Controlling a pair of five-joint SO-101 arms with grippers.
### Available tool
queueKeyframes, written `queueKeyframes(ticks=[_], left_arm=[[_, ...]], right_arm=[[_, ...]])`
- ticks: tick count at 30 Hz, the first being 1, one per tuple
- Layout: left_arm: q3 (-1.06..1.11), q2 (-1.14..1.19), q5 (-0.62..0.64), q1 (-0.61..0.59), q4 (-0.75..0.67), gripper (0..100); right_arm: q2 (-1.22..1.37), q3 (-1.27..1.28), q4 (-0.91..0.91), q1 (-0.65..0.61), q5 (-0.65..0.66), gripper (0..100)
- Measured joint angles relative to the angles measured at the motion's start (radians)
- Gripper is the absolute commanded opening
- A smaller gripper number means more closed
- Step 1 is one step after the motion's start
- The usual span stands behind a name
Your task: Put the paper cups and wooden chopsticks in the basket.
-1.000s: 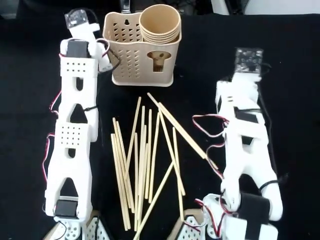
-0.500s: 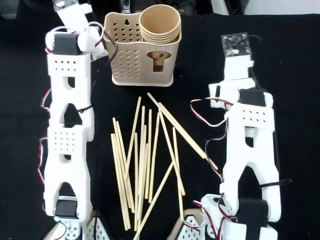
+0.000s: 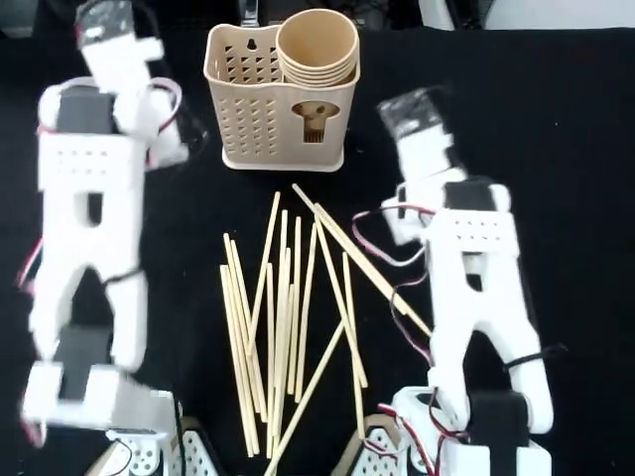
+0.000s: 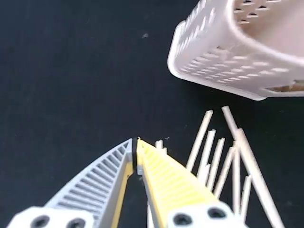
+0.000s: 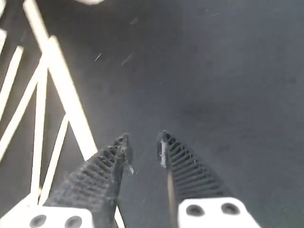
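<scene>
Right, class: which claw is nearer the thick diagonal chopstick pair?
Right. The right claw hangs just beside the thick diagonal chopstick pair, which runs right up to it. The left claw sits by the thinner chopsticks, with that pair beyond them.

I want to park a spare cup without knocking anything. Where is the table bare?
Bare cloth lies right of the basket and right arm, out to the table's edge. Crowded: chopsticks fill the strip between that arm and the left arm.
</scene>
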Motion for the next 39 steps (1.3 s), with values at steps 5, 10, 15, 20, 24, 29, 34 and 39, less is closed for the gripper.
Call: queueKeyframes(ticks=[5,10,15,20,24,29,34,39], left_arm=[[0.585,-0.368,-0.144,-0.057,-0.327,3],[1.096,-0.571,-0.172,-0.098,-0.605,3],[1.341,-0.592,-0.172,-0.097,-0.741,3],[1.448,-0.597,-0.172,-0.097,-0.844,3],[1.530,-0.597,-0.172,-0.110,-0.950,3],[1.571,-0.597,-0.172,-0.115,-1.013,3],[1.571,-0.597,-0.172,-0.115,-1.020,3],[1.571,-0.597,-0.172,-0.115,-1.020,3]], right_arm=[[0.000,0.144,-0.092,-0.002,0.112,11.9],[0.000,0.258,-0.181,-0.005,0.203,20.5],[0.000,0.292,-0.192,-0.034,0.269,20.1],[0.000,0.307,-0.195,-0.147,0.272,20.3],[0.043,0.307,-0.209,-0.176,0.272,20.4],[0.167,0.269,-0.210,-0.183,0.272,20.4],[0.279,0.203,-0.210,-0.184,0.272,19.4],[0.293,0.176,-0.193,-0.181,0.275,10.5]])
